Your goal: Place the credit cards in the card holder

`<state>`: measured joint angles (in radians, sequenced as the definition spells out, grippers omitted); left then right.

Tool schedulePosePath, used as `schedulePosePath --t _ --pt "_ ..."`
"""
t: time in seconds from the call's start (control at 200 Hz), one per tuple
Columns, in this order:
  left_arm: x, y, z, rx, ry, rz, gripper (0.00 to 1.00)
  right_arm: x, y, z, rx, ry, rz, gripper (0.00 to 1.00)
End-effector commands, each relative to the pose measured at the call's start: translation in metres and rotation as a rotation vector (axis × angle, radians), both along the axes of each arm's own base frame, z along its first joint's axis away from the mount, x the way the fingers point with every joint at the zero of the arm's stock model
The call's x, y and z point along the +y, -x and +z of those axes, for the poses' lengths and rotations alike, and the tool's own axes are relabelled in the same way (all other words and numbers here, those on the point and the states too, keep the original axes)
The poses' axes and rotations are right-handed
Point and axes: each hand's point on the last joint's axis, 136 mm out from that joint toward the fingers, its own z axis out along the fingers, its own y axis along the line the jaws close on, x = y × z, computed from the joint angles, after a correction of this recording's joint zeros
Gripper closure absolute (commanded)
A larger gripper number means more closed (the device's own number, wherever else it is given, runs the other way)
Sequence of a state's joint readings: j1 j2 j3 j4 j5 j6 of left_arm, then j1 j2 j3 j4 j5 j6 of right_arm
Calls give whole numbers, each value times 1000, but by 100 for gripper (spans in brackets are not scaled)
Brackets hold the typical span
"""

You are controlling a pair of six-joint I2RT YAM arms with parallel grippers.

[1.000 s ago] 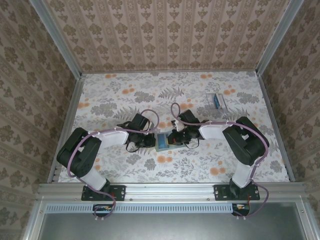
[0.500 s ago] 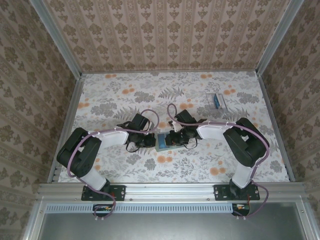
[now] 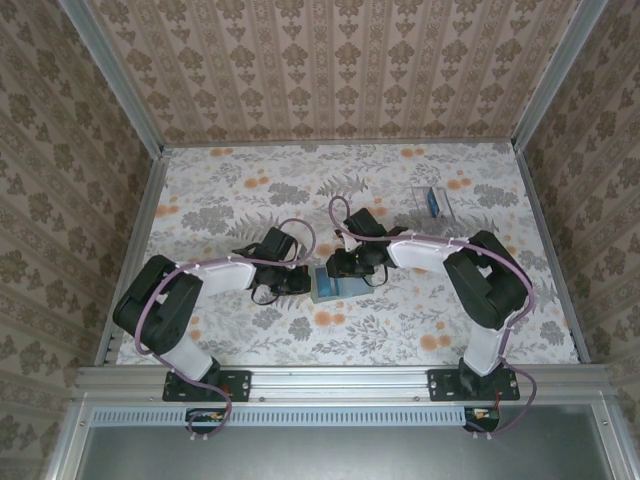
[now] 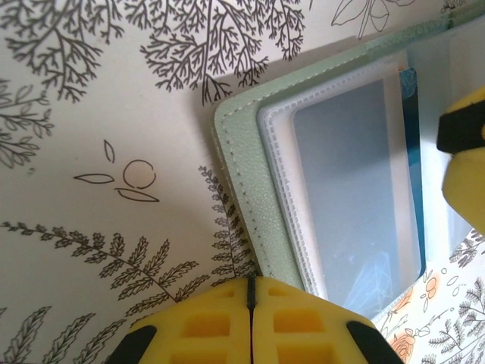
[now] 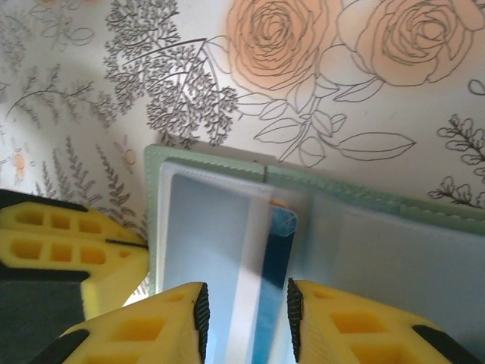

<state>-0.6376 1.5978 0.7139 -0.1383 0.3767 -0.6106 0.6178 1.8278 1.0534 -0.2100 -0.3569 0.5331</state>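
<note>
Blue-edged card (image 5: 271, 280) sitting in the open card holder's clear sleeve.
The holder lies flat on the flowered worktop (image 3: 220, 190). The left tool (image 4: 251, 292), fingers together, sits at the holder's edge. The right tool (image 5: 244, 312) stands over its fold, jaws apart astride the card; I cannot tell whether they pinch it. If the holder slides, the card may buckle or skid out.

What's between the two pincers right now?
The open holder, with a blue-striped card in it. In the top view, the left pincer is at its left edge and the right pincer over its far side.
</note>
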Motion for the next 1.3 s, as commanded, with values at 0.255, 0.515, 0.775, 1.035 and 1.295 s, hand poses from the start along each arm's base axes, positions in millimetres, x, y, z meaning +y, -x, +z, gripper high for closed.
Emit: schedulePosePath --t 0.255,0.515,0.775,1.035,1.295 --pt "12 6 -22 50 -41 36 94 22 8 -4 35 -74 71 67" --pt "12 3 -22 49 -46 34 94 27 17 8 -26 -120 159 68" --pt "15 1 -15 31 -47 39 93 5 9 26 -105 -76 127 66" --pt "20 2 -10 14 -55 39 89 -50 -3 46 -178 56 -36 60" --pt "19 0 -10 5 -47 41 87 -66 40 10 -67 54 -92 53"
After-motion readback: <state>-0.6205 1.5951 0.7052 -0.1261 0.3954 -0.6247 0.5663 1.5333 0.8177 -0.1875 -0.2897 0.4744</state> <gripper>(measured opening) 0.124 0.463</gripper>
